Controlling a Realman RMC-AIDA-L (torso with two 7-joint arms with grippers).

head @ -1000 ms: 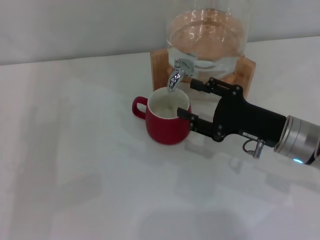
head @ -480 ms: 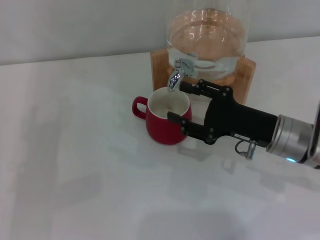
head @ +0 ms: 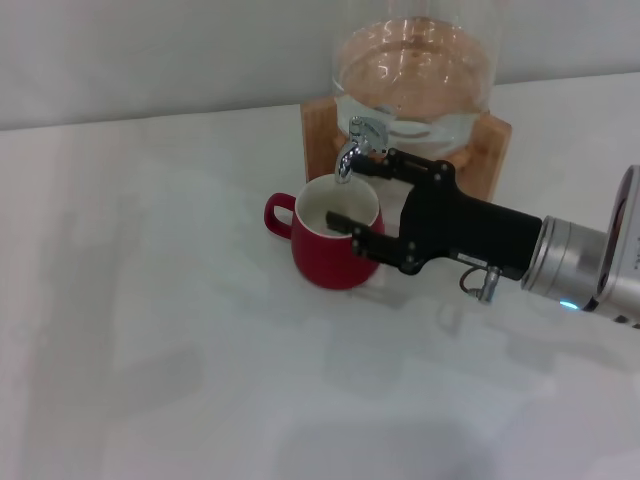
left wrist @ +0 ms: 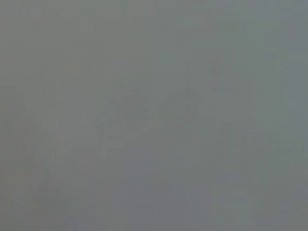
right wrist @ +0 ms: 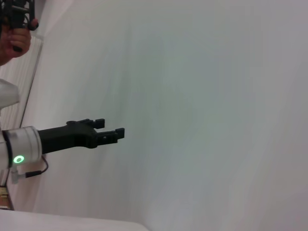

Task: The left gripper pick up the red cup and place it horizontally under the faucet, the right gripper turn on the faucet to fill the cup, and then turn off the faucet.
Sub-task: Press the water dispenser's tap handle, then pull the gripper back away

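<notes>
I am watching mostly through the head view, since the left wrist view is giving me nothing but grey. The bare white counter (head: pixel 180 380) is lying nearest me, with nothing on it to get in the way.

The left tool (right wrist: pixel 113 126), a black two-fingered claw on a white arm, is showing up only in the right wrist view. It is hanging away from the work with its fingers parted and holding nothing, because the cup no longer needs it.

Farther in, the small glossy red cup (head: pixel 330 255) with the white inside is standing upright on the counter. Its loop handle is pointing to my left and its mouth is sitting directly below the spout, so whatever pours should land inside.

The right tool (head: pixel 362 195), the long black claw with the silver cuff, is reaching in from the right. Its jaws are spread wide. One finger is passing over the cup's rim and the other is pressing up beside the small chrome faucet (head: pixel 352 150), placed there to work the flat lever.

I judge this to be the lever-turning step, though I cannot make out whether water is running.

Behind it all, the clear glass jar (head: pixel 415 70) is resting on its wooden stand (head: pixel 492 150), and liquid is showing inside it.
</notes>
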